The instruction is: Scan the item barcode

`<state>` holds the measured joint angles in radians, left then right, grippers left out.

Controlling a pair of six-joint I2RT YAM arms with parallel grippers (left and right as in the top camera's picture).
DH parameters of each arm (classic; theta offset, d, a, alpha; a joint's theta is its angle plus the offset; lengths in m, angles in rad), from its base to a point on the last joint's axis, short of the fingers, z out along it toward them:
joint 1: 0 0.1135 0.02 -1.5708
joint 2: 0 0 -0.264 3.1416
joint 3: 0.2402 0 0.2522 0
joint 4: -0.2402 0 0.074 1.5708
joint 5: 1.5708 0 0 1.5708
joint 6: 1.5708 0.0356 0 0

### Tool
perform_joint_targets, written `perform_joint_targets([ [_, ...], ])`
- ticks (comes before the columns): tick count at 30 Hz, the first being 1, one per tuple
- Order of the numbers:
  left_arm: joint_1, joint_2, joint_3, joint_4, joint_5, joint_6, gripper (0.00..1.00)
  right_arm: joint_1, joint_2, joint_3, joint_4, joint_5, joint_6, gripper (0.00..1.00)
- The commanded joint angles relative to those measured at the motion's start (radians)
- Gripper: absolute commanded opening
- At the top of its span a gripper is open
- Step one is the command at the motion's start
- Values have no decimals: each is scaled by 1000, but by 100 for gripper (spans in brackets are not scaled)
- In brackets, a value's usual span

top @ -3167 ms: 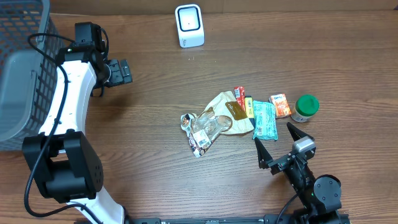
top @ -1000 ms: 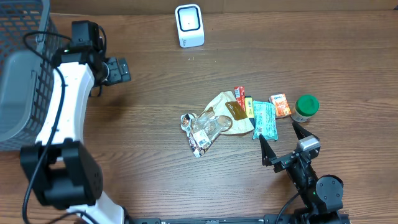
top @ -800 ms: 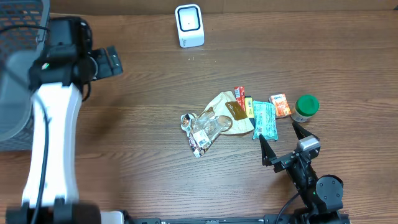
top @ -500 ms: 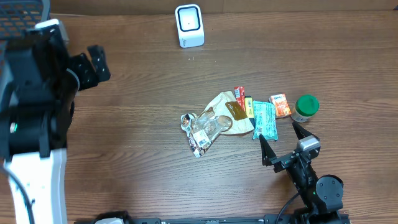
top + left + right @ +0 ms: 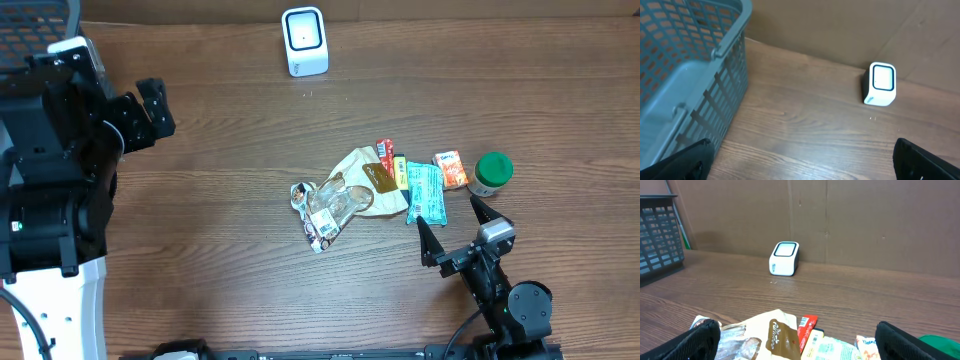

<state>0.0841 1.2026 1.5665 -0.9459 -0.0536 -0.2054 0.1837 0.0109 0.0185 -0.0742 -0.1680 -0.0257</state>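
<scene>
Gaping wide and empty, the right gripper (image 5: 442, 211) sits at 5 o'clock, just short of the teal foil packet (image 5: 424, 192). The left gripper (image 5: 148, 112), equally spread and holding nothing, hangs at 10 o'clock; the white box-shaped barcode scanner (image 5: 304, 40) stands at 12.

In the left wrist view, the basket (image 5: 715, 75) left of the left gripper (image 5: 801, 152) is cut off by the left and top edges, and only the fingertips (image 5: 922, 161) show, in the bottom corners. In the overhead view, the left arm (image 5: 50, 170) covers the basket except one corner. In the right wrist view, the snack packets (image 5: 790, 340) and green-lidded jar (image 5: 940, 347) just ahead of the right gripper (image 5: 800, 347) run off the bottom edge, and their print is too small to read.
</scene>
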Motion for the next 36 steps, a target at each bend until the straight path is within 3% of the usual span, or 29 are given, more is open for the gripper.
perform_joint_targets([
  [1, -28, -47, -55, 2, -6, 19, 100, -1, -8, -11, 5, 6, 3, 100],
  [17, -124, -359, -698, 8, -11, 19, 100, -1, -8, -11, 5, 6, 4, 100],
  [24, -124, -492, -955, 11, -122, 19, 100, -1, -8, -11, 5, 6, 4, 100],
  [36, -124, -657, -1122, 19, -164, 26, 100, -1, -8, -11, 5, 6, 4, 100],
])
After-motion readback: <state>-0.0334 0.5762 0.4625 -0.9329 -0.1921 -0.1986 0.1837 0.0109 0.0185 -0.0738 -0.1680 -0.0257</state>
